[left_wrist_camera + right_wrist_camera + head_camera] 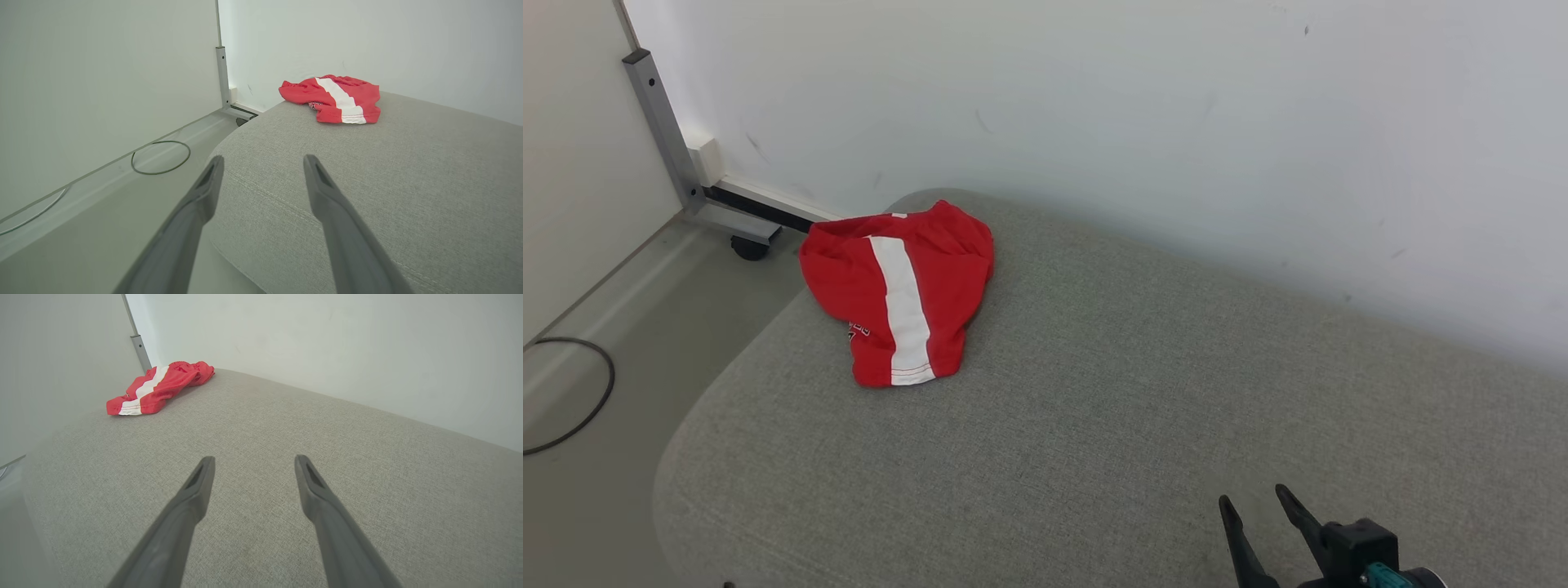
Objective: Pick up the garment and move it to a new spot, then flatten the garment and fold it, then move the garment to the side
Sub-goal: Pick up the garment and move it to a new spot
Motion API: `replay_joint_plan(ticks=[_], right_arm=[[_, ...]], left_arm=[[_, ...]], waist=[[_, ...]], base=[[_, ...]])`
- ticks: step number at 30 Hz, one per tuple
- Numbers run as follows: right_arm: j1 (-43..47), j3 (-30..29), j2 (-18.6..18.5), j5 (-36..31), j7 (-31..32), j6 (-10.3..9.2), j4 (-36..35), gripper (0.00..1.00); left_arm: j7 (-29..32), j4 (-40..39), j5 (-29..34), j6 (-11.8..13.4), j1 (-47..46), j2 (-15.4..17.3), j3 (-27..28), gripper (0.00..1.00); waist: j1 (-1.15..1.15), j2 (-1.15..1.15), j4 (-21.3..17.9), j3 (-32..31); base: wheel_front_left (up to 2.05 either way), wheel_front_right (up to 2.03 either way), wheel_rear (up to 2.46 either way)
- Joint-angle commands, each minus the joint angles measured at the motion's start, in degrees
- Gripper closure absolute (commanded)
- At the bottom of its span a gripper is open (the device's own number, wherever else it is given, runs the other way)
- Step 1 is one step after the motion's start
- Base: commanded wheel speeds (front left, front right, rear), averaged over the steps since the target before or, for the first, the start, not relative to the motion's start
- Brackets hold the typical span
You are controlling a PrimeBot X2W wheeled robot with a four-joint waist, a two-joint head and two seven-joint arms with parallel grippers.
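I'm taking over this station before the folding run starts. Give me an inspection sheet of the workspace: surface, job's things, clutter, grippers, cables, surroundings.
surface: grey fabric cushion with a rounded corner.
job's things: red garment with a white stripe, crumpled near the cushion's far left corner, untouched.
clutter: nothing seen.
grippers: left gripper and right gripper both open, holding nothing, well short of the garment.
cables: dark cable looped on the floor left of the cushion.
surroundings: white wall behind the cushion; grey metal frame on a caster in the corner.
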Motion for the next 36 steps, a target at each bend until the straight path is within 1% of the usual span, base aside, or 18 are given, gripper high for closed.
replay_joint_plan(ticks=[1,3,5,7,10,11,14,18,21,24,26,28,30,35,36], right_arm=[[0.89,-0.43,0.00,-0.42,-0.10,-0.14,-0.51,0.00],[1.84,-0.81,0.04,-0.68,0.45,-0.14,-1.27,0.00],[3.08,-1.38,0.02,-1.09,1.03,-0.14,-2.48,0.00],[3.47,-1.06,0.02,-2.07,2.27,-0.14,-4.37,0.00],[2.51,-0.61,-0.53,-4.39,4.85,-0.14,-8.09,0.00],[2.51,-0.61,-0.53,-4.39,4.85,-0.14,-8.09,0.00],[1.65,0.22,-2.51,-5.87,7.62,-0.14,-12.45,0.00],[0.34,1.25,-6.01,-6.65,11.28,-0.14,-18.96,0.00],[0.24,1.44,-9.01,-6.92,14.10,-0.14,-24.21,0.00],[1.19,-0.09,-11.44,-7.28,16.53,-0.14,-29.61,0.00],[2.27,-1.03,-12.35,-7.33,17.81,-0.14,-33.17,0.00],[3.52,-2.06,-13.04,-7.46,18.89,-0.14,-36.25,0.00],[4.36,-2.78,-13.80,-7.94,19.72,-0.14,-38.79,0.00],[5.41,-2.65,-13.31,-8.14,20.31,-0.14,-42.59,0.00],[5.52,-2.53,-13.24,-8.21,20.35,-0.14,-43.07,0.00]], left_arm=[[0.75,0.38,0.29,-0.50,-1.57,0.56,-0.61,0.00],[2.53,1.11,0.03,-1.23,-3.83,1.04,-1.53,0.00],[5.31,3.03,-1.64,-1.83,-7.07,1.05,-1.76,0.00],[7.31,5.11,-2.60,-2.39,-11.12,1.58,-1.54,0.00],[8.82,8.69,-3.95,-2.91,-18.97,0.95,-2.55,0.00],[8.82,8.69,-3.95,-2.91,-18.97,0.95,-2.55,0.00],[9.31,14.18,-5.23,-2.44,-27.63,1.07,-1.68,0.00],[10.70,22.33,-7.92,-3.14,-38.66,1.51,-0.93,0.00],[12.15,28.75,-10.27,-3.64,-46.08,2.49,0.37,0.00],[14.51,34.27,-11.45,-3.94,-52.70,3.26,0.18,0.00],[16.66,37.64,-11.92,-4.20,-56.52,3.96,0.02,0.00],[17.53,39.99,-12.39,-3.18,-59.98,3.87,0.50,0.00],[17.92,42.18,-12.86,-3.09,-62.90,3.89,0.55,0.00],[18.91,48.06,-12.72,-1.81,-67.18,3.96,0.04,0.00],[18.51,48.87,-12.56,-1.12,-67.80,4.21,0.07,0.00]], waist=[[-0.01,-0.01,-0.01,0.06],[-0.01,-0.01,0.09,0.30],[-0.01,-0.01,0.25,0.70],[-0.01,-0.01,-0.91,2.55],[-0.01,-0.01,-3.25,7.29],[-0.01,-0.01,-3.25,7.29],[-0.01,-0.01,-5.84,12.28],[-0.01,-0.01,-9.79,18.79],[-0.01,-0.01,-12.44,23.47],[-0.01,-0.01,-14.10,27.69],[-0.01,-0.01,-14.90,30.16],[-0.01,-0.01,-15.34,32.19],[-0.01,-0.01,-15.76,33.80],[-0.01,-0.01,-16.63,35.94],[-0.01,-0.01,-16.81,36.22]], base=[[0.00,0.00,0.00],[0.00,0.00,0.00],[0.00,0.00,0.00],[0.00,0.00,0.00],[0.00,0.00,0.00],[0.00,0.00,0.00],[0.00,0.00,0.00],[0.00,0.00,0.00],[0.00,0.00,0.00],[0.00,0.00,0.00],[0.00,0.00,0.00],[0.00,0.00,0.00],[0.00,0.00,0.00],[0.00,0.00,0.00],[0.00,0.00,0.00]])
